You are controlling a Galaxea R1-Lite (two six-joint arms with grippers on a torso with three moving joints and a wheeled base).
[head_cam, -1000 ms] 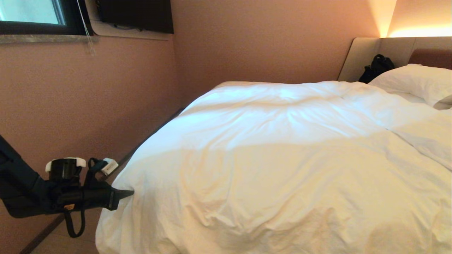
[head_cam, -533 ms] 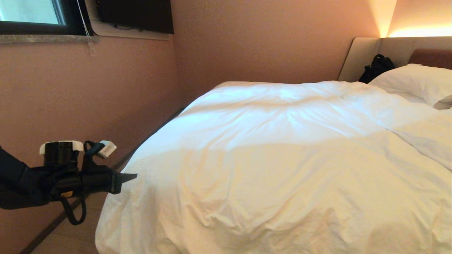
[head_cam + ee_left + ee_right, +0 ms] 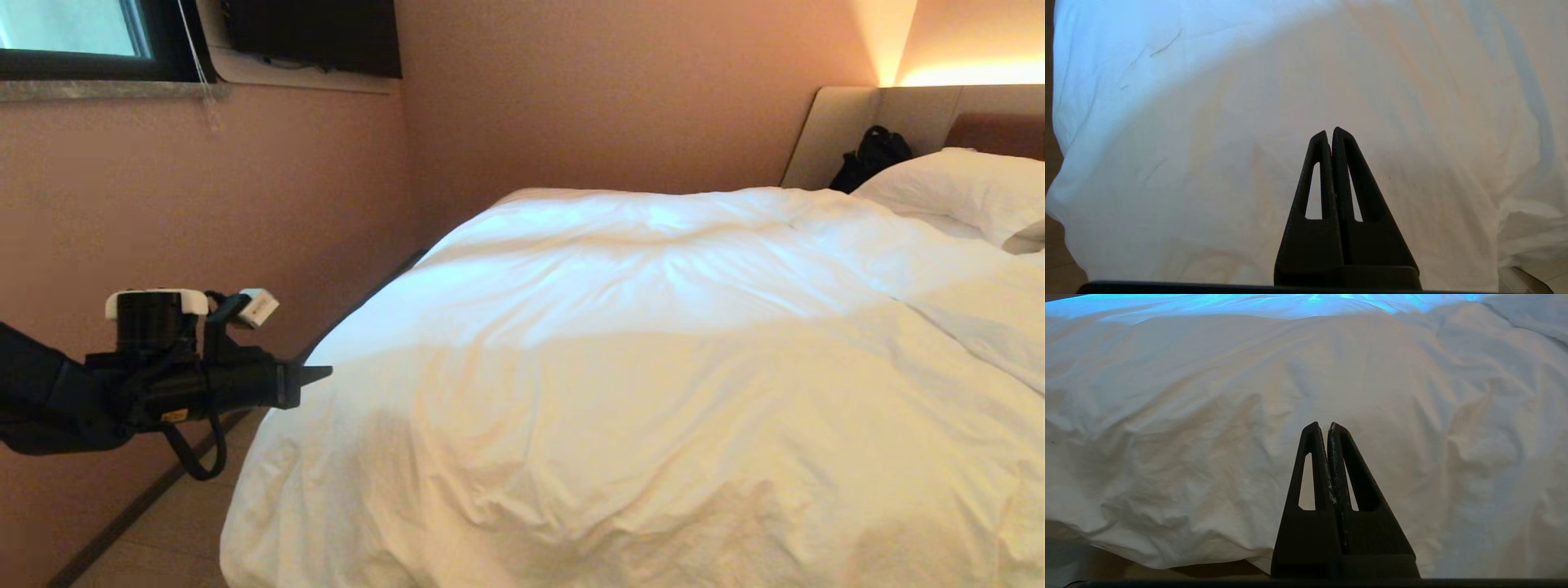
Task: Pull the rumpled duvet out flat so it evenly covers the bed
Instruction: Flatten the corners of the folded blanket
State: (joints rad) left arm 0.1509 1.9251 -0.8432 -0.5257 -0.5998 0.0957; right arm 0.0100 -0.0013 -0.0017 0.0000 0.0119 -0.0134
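Note:
The puffy white duvet (image 3: pixel 653 367) lies creased over the bed (image 3: pixel 833 131), draping over its left side and near end. My left gripper (image 3: pixel 326 373) is held level at the duvet's left edge, pointing at it, shut with nothing between its fingers. In the left wrist view the left gripper (image 3: pixel 1329 132) has the duvet (image 3: pixel 1208 143) filling the background; I cannot tell whether the tips touch the cloth. My right gripper (image 3: pixel 1324 425) is out of the head view. It is shut and empty, facing the rumpled near edge of the duvet (image 3: pixel 1208 396).
A white pillow (image 3: pixel 955 192) and a black bag (image 3: pixel 869 159) sit at the beige headboard, far right. A pink wall (image 3: pixel 245 229) runs close along the bed's left side, leaving a narrow strip of floor (image 3: pixel 163 539). A window and a dark screen hang above.
My left arm has risen along the duvet's left side and shifted slightly further along the bed, still shut. The duvet and the camera have not moved.

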